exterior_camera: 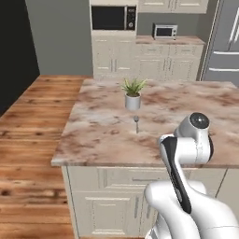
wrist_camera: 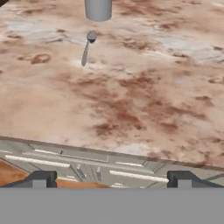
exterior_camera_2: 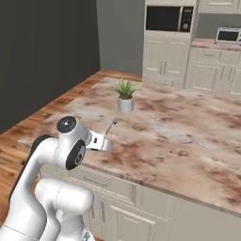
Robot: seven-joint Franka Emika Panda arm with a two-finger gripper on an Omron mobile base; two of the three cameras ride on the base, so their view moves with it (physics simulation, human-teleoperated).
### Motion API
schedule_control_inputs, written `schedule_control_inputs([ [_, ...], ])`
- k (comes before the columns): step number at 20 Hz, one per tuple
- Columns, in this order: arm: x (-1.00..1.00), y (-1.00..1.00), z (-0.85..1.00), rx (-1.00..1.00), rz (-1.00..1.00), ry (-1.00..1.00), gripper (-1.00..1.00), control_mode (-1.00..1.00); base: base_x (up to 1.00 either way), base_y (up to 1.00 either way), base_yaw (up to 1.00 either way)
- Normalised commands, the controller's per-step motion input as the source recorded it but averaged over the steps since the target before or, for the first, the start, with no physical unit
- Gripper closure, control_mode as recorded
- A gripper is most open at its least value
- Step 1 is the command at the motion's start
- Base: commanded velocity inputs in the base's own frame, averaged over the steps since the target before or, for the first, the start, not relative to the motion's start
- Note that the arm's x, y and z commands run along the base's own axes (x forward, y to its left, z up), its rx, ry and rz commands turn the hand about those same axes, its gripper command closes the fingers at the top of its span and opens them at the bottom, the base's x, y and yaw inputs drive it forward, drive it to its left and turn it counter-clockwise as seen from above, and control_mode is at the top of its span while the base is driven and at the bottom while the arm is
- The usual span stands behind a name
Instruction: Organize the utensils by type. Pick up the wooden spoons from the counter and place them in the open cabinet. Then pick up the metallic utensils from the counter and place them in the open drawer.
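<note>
Counter (exterior_camera: 93, 135) marbled, w/ potted plant (exterior_camera: 133, 93). Metal spoon (exterior_camera: 136, 123) lies just before plant, untouched. Your gripper (wrist_camera: 111, 179) empty, jaws spread wide, well short of spoon. Sorting well along, I judge.

Metal spoon (exterior_camera: 136, 123) lies on counter (exterior_camera: 102, 140), just in front of potted plant (exterior_camera: 133, 94), near it, not touching. Microwave (exterior_camera: 113, 17) & toaster oven (exterior_camera: 165, 31) far behind counter, by back wall.
</note>
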Motion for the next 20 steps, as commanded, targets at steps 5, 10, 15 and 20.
schedule_control_inputs([
  [5, 0.0, 0.0, 0.0, 0.0, 0.0, 0.0, -1.0, 1.0, 0.37, 0.64, -0.46],
  [10, 0.0, 0.0, 0.0, 0.0, 0.0, 0.0, -1.0, 1.0, 0.65, 0.18, -0.19],
  [15, 0.0, 0.0, 0.0, 0.0, 0.0, 0.0, -1.0, 1.0, 0.55, 0.06, 0.0],
  [20, 0.0, 0.0, 0.0, 0.0, 0.0, 0.0, -1.0, 1.0, 0.07, 0.0, 0.0],
])
